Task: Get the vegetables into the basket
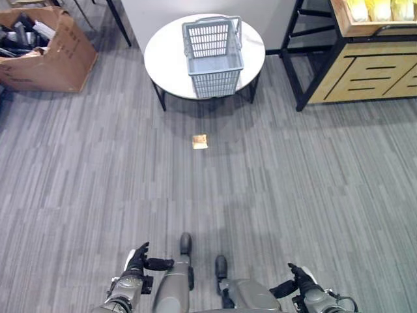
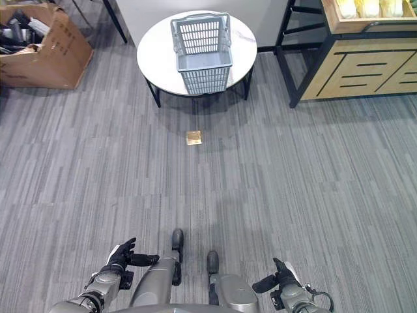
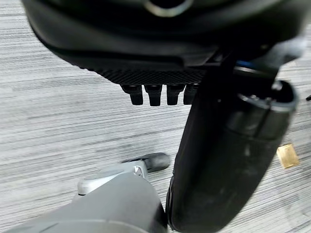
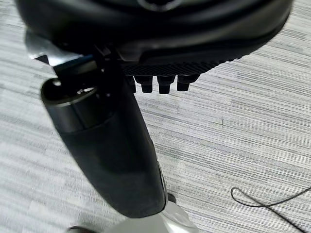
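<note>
Grey carpet (image 1: 293,189) with fine streaked stripes covers the floor. A round white table (image 1: 163,55) on dark legs stands at the far side, close to a pale wall (image 1: 156,10). To the far left sits an open cardboard box (image 1: 55,62) stuffed with dark odds and ends. On the far right a wooden shelf unit (image 1: 365,72) with a black metal frame carries a tray of yellowish goods. A small tan scrap (image 1: 200,141) lies on the carpet just in front of the table.
</note>
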`<state>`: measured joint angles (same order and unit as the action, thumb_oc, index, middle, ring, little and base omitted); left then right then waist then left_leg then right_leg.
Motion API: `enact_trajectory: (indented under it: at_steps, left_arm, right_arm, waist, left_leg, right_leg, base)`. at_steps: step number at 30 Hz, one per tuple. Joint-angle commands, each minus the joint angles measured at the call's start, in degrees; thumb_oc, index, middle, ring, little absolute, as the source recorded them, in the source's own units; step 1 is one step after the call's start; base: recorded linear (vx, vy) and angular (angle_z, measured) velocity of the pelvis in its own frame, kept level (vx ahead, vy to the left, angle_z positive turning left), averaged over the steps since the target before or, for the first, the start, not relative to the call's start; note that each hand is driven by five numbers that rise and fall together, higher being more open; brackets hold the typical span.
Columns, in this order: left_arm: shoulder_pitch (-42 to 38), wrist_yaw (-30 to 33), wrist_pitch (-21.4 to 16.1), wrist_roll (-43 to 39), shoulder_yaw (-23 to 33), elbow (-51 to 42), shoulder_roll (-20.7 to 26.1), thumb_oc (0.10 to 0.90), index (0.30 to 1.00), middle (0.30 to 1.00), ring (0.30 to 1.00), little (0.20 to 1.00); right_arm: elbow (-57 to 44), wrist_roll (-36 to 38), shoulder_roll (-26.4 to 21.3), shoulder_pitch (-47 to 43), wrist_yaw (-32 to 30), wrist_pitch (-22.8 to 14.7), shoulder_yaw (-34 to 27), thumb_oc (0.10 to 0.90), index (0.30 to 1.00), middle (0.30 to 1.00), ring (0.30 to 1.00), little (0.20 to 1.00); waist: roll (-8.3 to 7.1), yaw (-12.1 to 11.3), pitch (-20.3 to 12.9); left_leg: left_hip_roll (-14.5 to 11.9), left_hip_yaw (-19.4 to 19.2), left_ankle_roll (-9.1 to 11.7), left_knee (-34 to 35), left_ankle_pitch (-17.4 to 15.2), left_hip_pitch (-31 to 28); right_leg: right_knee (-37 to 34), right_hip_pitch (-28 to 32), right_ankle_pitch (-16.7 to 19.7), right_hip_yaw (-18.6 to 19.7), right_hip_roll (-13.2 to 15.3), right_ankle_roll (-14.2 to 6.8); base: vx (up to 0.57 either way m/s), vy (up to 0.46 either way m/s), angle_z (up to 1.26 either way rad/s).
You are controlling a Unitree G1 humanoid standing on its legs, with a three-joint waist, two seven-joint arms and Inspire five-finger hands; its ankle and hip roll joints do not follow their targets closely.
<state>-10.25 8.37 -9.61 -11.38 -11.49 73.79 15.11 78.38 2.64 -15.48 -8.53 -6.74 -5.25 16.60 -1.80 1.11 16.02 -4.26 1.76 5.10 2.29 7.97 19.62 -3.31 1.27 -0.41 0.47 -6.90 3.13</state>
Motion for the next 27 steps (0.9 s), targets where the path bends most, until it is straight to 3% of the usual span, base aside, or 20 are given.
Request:
enact_trajectory:
  at_steps: [1, 2, 3, 5, 10, 12, 13, 16, 18, 20, 21, 23, 27]
  left_arm:
    - [4.41, -0.09, 0.28, 0.68, -1.52, 0.88, 0.03, 0.900, 1.000, 1.000, 1.000, 1.000]
    - [4.75, -0.29, 0.47, 0.83, -1.28, 1.13, 0.06, 0.900, 1.000, 1.000, 1.000, 1.000]
    - [5.15, -0.71, 0.86, 1.75, -1.29, 1.69, 0.54, 0.900, 1.000, 1.000, 1.000, 1.000]
    - [5.09, -1.02, 1.03, 2.06, -1.22, 1.85, 0.90, 0.900, 1.000, 1.000, 1.000, 1.000]
    - [4.70, -2.02, 1.43, 2.38, -1.25, 2.03, 1.26, 0.900, 1.000, 1.000, 1.000, 1.000]
    - [4.54, -2.47, 1.74, 2.42, -1.09, 2.12, 1.49, 0.900, 1.000, 1.000, 1.000, 1.000]
    - [4.62, -2.68, 1.96, 2.28, -0.81, 2.13, 1.80, 0.900, 1.000, 1.000, 1.000, 1.000]
    - [4.79, -3.15, 2.03, 1.98, -0.27, 2.29, 2.08, 0.900, 1.000, 1.000, 1.000, 1.000]
    - [4.24, -3.10, 2.01, 2.00, 0.05, 2.76, 2.24, 0.900, 1.000, 1.000, 1.000, 1.000]
    - [4.11, -3.01, 1.95, 2.08, 0.01, 2.99, 2.11, 0.900, 1.000, 1.000, 1.000, 1.000]
    - [3.79, -3.12, 1.91, 2.34, -0.23, 3.18, 1.74, 0.900, 1.000, 1.000, 1.000, 1.000]
    - [3.76, -3.18, 1.88, 3.06, -0.30, 3.35, 1.54, 0.900, 1.000, 1.000, 1.000, 1.000]
    - [4.08, -3.69, 1.92, 3.50, -0.24, 3.72, 1.14, 0.900, 1.000, 1.000, 1.000, 1.000]
  right_arm:
    - [-2.53, 1.56, -2.67, 5.08, -0.86, -0.99, -0.40, 0.900, 1.000, 1.000, 1.000, 1.000]
    - [-2.48, 1.45, -2.46, 5.44, -0.71, -0.98, -0.58, 0.900, 1.000, 1.000, 1.000, 1.000]
    - [-2.25, 1.63, -1.52, 6.67, -0.30, -0.73, -1.45, 0.900, 1.000, 1.000, 1.000, 1.000]
    - [-2.12, 1.79, -1.03, 6.97, 0.18, -0.58, -1.66, 0.900, 1.000, 1.000, 1.000, 1.000]
    - [-2.59, 1.10, 0.36, 6.29, 1.34, -0.26, -0.91, 0.900, 1.000, 1.000, 1.000, 1.000]
    - [-3.37, 0.74, 0.58, 5.79, 1.87, -0.22, -0.40, 0.900, 1.000, 1.000, 1.000, 1.000]
    - [-4.06, 0.17, 0.50, 5.51, 2.02, -0.23, -0.04, 0.900, 1.000, 1.000, 1.000, 1.000]
    - [-5.23, -0.15, 0.58, 5.16, 2.26, -0.31, 0.77, 0.900, 1.000, 1.000, 1.000, 1.000]
    - [-5.28, 0.00, 0.46, 4.52, 2.18, -0.50, 1.00, 0.900, 1.000, 1.000, 1.000, 1.000]
    - [-5.18, 0.11, 0.48, 4.30, 2.09, -0.50, 1.16, 0.900, 1.000, 1.000, 1.000, 1.000]
    - [-5.37, 0.36, 0.54, 3.76, 1.93, -0.51, 1.30, 0.900, 1.000, 1.000, 1.000, 1.000]
    - [-5.71, 0.40, 0.44, 3.42, 1.78, -0.42, 1.30, 0.900, 1.000, 1.000, 1.000, 1.000]
    - [-6.66, -0.22, -0.15, 3.68, 2.01, -0.11, 1.21, 0.900, 1.000, 1.000, 1.000, 1.000]
  waist:
    - [0.85, -1.71, -4.00]
    - [0.76, -1.83, -4.47]
    - [-0.36, -1.53, -5.82]
    - [-1.51, -1.38, -6.74]
    - [-3.95, -0.91, -7.57]
    - [-4.15, -0.97, -7.41]
    - [-3.44, -0.99, -7.03]
    - [-2.49, -0.64, -6.00]
    - [-1.11, 0.01, -4.83]
    - [-1.05, 0.56, -4.20]
    - [-1.45, 1.55, -3.57]
    - [-1.80, 2.55, -3.01]
    - [-1.75, 3.44, -2.68]
  left_leg:
    - [-0.76, -0.24, -0.23, -1.87, 4.23, 1.75]
    - [-0.92, -0.89, -0.46, -1.44, 4.43, 0.54]
    - [-0.57, -3.33, -1.17, -3.01, 4.26, -0.17]
    - [0.35, -4.59, -2.52, -5.08, 2.42, -0.21]
    - [3.44, -7.23, -5.57, -8.61, -3.16, -0.75]
    - [4.20, -7.84, -6.58, -9.04, -5.00, -1.83]
    - [4.42, -7.73, -7.33, -9.04, -6.41, -3.43]
    - [5.46, -7.01, -8.29, -8.31, -8.24, -7.32]
    - [5.27, -6.17, -8.02, -6.95, -9.30, -10.86]
    - [5.45, -5.92, -7.88, -6.77, -9.90, -12.04]
    - [6.38, -5.21, -7.57, -6.53, -10.96, -13.92]
    - [6.95, -4.38, -7.04, -6.28, -12.09, -15.98]
    - [7.72, -2.57, -6.24, -6.64, -14.31, -19.01]
  right_leg:
    - [7.57, 3.22, -7.87, 4.16, 4.35, -5.16]
    - [7.37, 3.94, -8.19, 4.74, 4.54, -5.27]
    - [8.22, 5.03, -8.61, 5.02, 6.56, -6.67]
    - [10.04, 4.89, -7.00, 5.72, 8.34, -8.11]
    - [16.89, 1.38, 3.34, 7.12, 10.97, -11.38]
    - [21.88, -0.64, 8.64, 6.12, 11.47, -12.32]
    - [27.28, -2.79, 10.52, 4.18, 10.99, -12.28]
    - [30.29, -7.68, 9.70, 1.34, 10.60, -10.70]
    - [26.77, -13.28, 3.21, -2.45, 10.48, -9.04]
    - [24.21, -14.26, 1.68, -3.42, 10.58, -8.87]
    - [17.05, -17.11, 3.02, -3.21, 10.77, -9.51]
    - [9.81, -18.18, 6.16, -2.48, 12.05, -10.58]
    - [6.55, -18.82, 9.57, -0.33, 12.86, -11.55]
  base:
    - [0.36, 0.211, -0.80]
    - [0.51, 0.396, -1.07]
    - [0.51, 0.447, -1.03]
    - [0.42, 0.378, -0.60]
    - [0.23, 0.242, -0.19]
    - [0.25, 0.274, -0.01]
    - [0.30, 0.315, 0.25]
    - [0.28, 0.227, -0.02]
    - [0.23, 0.105, 0.07]
    - [0.20, 0.002, 0.14]
    - [0.32, -0.040, 0.28]
    - [0.30, -0.075, 0.29]
    - [0.25, -0.114, 0.45]
